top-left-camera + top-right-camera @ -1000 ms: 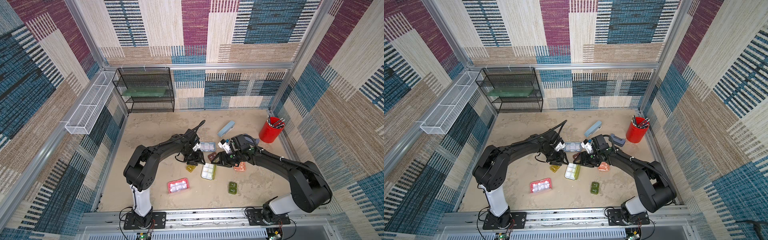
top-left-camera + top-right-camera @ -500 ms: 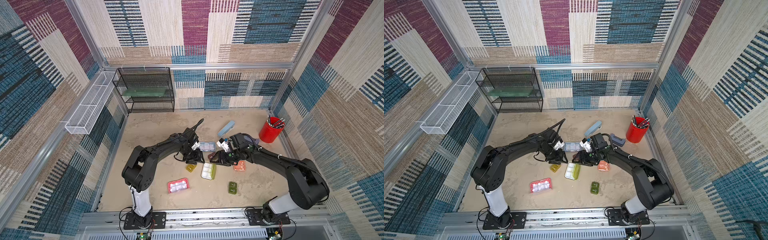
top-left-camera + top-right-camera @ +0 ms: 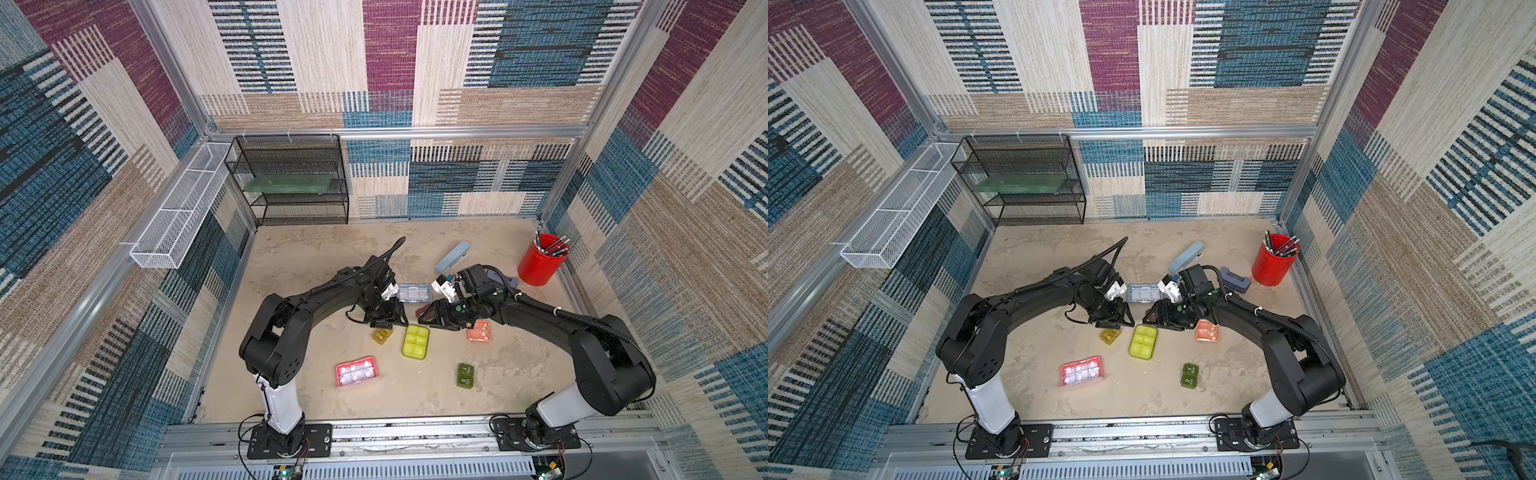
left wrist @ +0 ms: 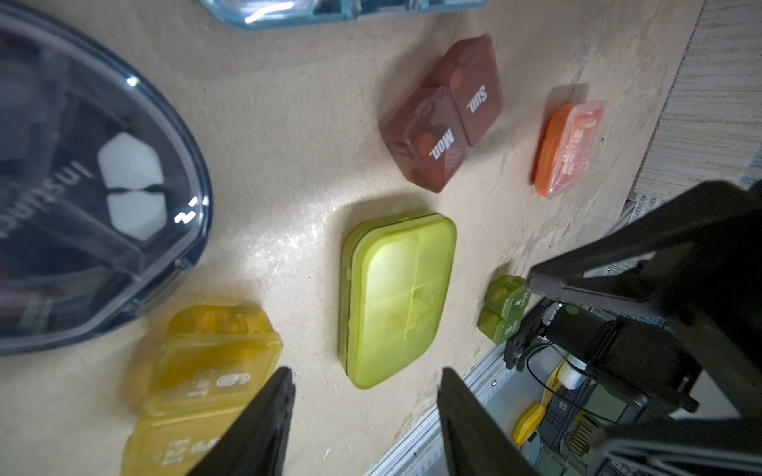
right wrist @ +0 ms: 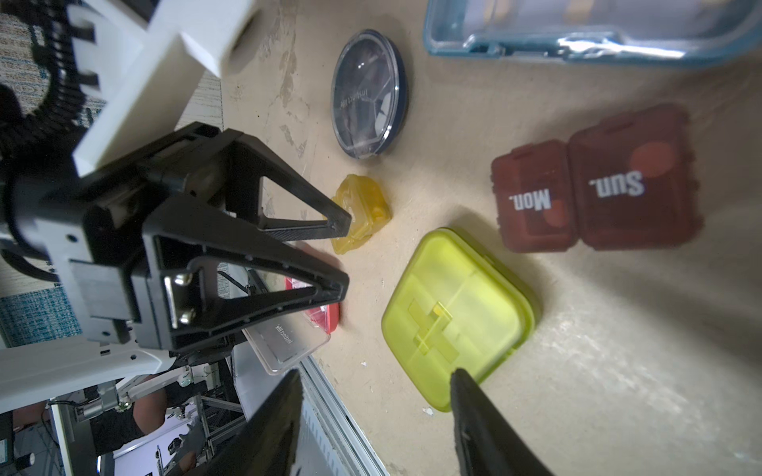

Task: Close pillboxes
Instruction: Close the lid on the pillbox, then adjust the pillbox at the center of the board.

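In both top views the sandy desk fills the lower middle of the frame, and two black arms bend in from the bottom edge toward its centre. The left end effector hangs low just left of centre, its jaws part-way apart with nothing between them. The right end effector faces it from just right of centre, its jaws likewise part-way apart and empty.

The light blue pillbox lies just above the gap between the two. The pink pillbox sits lower and left of centre, well apart from both. The yellow-green pillbox lies just below the two end effectors, its lid down flat in both wrist views. The round black pillbox shows in the upper middle of the right wrist view. The orange pillbox lies right of the yellow-green one, beside the right arm. The brown pillbox, with lids marked "Mon." and "Sun." both down, is in the upper right of the left wrist view. The dark green pillbox lies alone at lower right of centre. The amber pillbox sits just below the left end effector.
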{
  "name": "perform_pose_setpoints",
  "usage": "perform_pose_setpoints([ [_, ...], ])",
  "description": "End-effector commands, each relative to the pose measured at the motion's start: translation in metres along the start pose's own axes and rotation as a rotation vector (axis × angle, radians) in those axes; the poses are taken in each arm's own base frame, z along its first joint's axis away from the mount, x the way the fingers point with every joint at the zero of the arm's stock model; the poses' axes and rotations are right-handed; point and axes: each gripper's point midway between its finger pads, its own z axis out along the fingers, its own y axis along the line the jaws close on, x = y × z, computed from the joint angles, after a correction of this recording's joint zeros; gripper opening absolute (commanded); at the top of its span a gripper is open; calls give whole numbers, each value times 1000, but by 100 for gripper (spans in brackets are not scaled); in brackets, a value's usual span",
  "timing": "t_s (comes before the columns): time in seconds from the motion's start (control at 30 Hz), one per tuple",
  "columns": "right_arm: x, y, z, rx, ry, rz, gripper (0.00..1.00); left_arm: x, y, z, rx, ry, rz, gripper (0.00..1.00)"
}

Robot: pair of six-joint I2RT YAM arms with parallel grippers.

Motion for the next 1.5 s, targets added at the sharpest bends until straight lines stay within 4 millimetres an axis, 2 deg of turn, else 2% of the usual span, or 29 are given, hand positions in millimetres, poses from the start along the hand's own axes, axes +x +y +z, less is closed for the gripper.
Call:
perform_pose_setpoints([
  [0.0, -3, 5, -1, -16, -10, -26, 59, 3, -1, -1, 11, 3, -20, 59],
  [0.17, -2, 1, -6, 1, -23, -24, 60, 6, -6, 2, 50, 23, -28, 59],
  [0.27, 0, -10, -11, 24, -28, -3, 62, 7, -10, 5, 73, 34, -33, 60],
  [0.43, 8, -32, -16, 82, -16, 35, 73, 12, -15, 11, 82, 55, -30, 60],
  [0.6, 21, -42, -15, 93, 2, 56, 74, 20, -15, 20, 79, 75, -30, 60],
  [0.83, 25, -47, -9, 83, 17, 69, 74, 22, -9, 32, 53, 92, -32, 60],
  [1.03, 25, -46, -4, 71, 32, 69, 73, 16, -9, 39, 49, 94, -28, 59],
  [1.47, 26, -46, -1, 61, 36, 82, 73, 18, -8, 53, 34, 98, -26, 59],
])
